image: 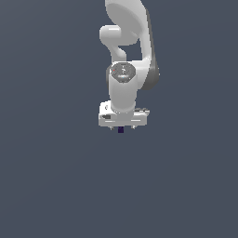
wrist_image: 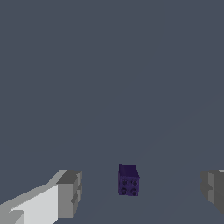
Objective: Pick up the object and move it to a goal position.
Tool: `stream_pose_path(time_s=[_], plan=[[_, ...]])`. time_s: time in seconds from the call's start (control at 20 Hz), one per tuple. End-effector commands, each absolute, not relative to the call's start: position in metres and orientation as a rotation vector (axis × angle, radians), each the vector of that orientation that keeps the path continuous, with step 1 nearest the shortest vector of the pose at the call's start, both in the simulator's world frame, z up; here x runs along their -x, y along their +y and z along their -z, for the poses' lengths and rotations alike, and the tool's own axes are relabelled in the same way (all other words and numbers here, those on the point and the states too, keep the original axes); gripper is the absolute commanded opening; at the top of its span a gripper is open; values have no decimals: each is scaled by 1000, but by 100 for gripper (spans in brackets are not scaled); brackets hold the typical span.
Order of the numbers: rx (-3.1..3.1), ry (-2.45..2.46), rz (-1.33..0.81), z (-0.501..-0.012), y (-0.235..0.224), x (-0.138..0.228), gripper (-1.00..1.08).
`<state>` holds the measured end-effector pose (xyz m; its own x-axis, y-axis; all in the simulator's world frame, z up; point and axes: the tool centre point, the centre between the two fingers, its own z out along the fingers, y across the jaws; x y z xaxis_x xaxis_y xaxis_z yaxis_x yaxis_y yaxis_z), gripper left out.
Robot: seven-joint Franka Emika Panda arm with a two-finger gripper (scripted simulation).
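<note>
One purple block between two spread fingers.

You see only a flat slate-grey backdrop in both views; no wall, floor seam or furniture shows. Light is even, shadowless. The wrist view shows faint paler streaks across the grey surface.

Object: one tiny dark purple, near-navy square block with four small round dimples on one face. Sits upright and level on the grey bench, intact, unmarked otherwise.
</note>
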<state>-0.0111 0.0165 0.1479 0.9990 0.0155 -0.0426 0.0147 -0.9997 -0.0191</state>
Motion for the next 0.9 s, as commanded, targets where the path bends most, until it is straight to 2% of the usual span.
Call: stream_pose_path(time_s=[0.0,0.45,0.85], plan=[[3121,-24,-67,-148,17,11,100],[3126,-7,-54,-131,15,24,100],[3135,27,-26,-98,13,56,100]])
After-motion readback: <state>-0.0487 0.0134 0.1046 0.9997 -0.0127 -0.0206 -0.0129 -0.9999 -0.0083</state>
